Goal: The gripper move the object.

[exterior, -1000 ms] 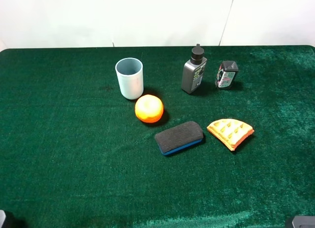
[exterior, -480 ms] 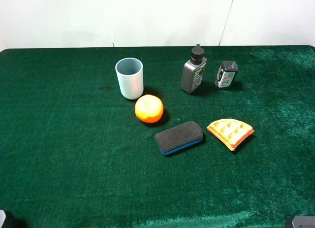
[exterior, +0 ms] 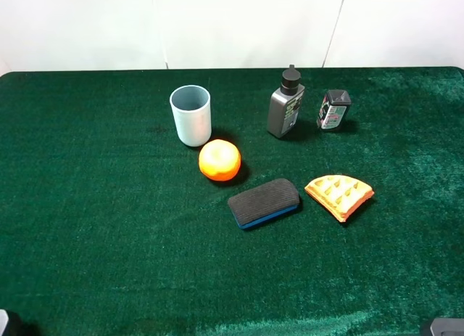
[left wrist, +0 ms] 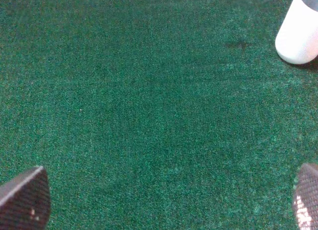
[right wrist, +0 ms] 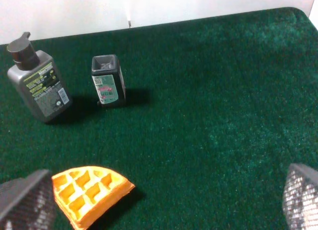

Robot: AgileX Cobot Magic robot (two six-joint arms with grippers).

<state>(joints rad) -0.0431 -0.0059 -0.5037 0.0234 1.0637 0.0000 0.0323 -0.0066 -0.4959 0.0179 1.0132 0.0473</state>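
Observation:
The orange-yellow waffle wedge [exterior: 339,194] lies flat on the green cloth, right of the middle, next to the dark eraser. It also shows in the right wrist view [right wrist: 89,193], close to one fingertip [right wrist: 27,202]. My right gripper [right wrist: 164,205] is open and empty, with its fingertips wide apart at the frame's two corners. My left gripper [left wrist: 164,200] is open and empty over bare cloth, far from the waffle. In the high view only small parts of the arms show at the bottom corners.
A pale blue cup [exterior: 191,115], an orange ball [exterior: 220,160] and a dark eraser with a blue base [exterior: 263,202] stand mid-table. A grey bottle [exterior: 286,106] and a small dark box [exterior: 333,109] stand behind the waffle. The cup's base shows in the left wrist view [left wrist: 298,34].

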